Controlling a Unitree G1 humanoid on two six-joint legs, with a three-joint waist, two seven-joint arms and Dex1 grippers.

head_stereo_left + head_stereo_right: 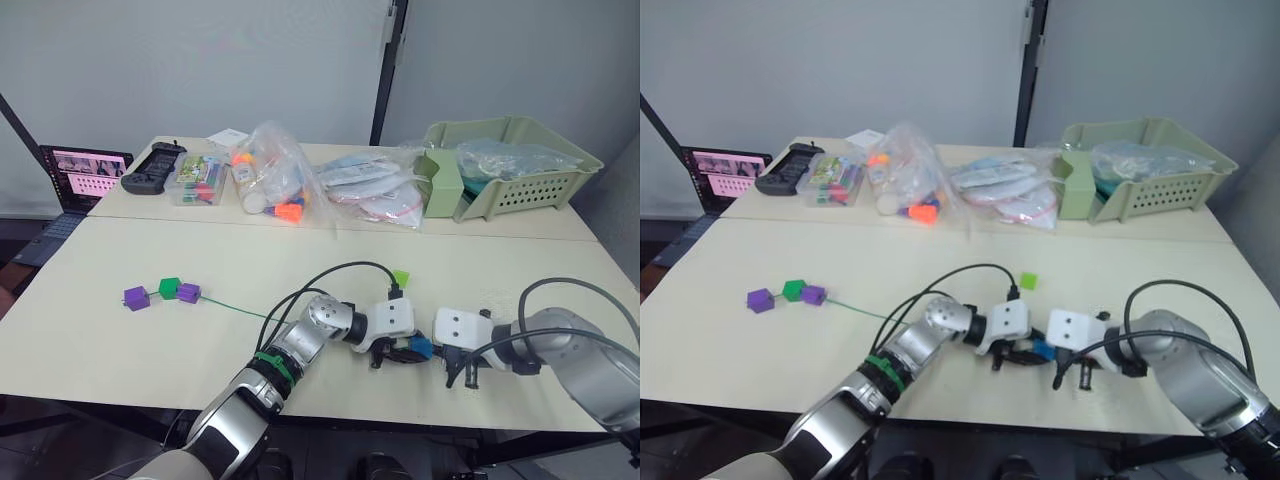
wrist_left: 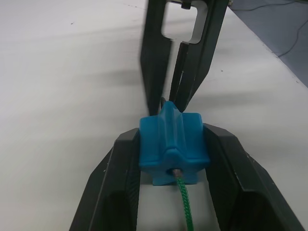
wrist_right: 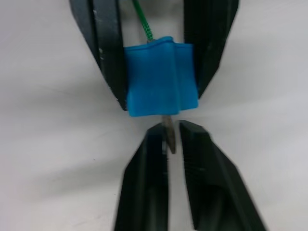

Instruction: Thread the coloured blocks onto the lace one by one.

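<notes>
Left wrist view shows the left gripper (image 2: 171, 159) clamped on the blue block (image 2: 173, 147) with the lace (image 2: 184, 207) run through it, while the right gripper (image 3: 169, 137) beyond the block seems pinched on the lace's grey tip (image 3: 168, 130), so next comes drawing it through.

Laptop (image 1: 78, 175), green basket (image 1: 520, 165) — bagged toys (image 1: 275, 175) (far table), black controller (image 1: 152, 168)

Blue block (image 2: 173, 149) on lace (image 1: 235, 308), tip (image 3: 168, 134) poking out far side.
Two purple blocks (image 1: 136, 298) (image 1: 188, 292) and dark green block (image 1: 169, 287) already strung at the lace's left end; light green block (image 1: 401, 277) loose on the table.
</notes>
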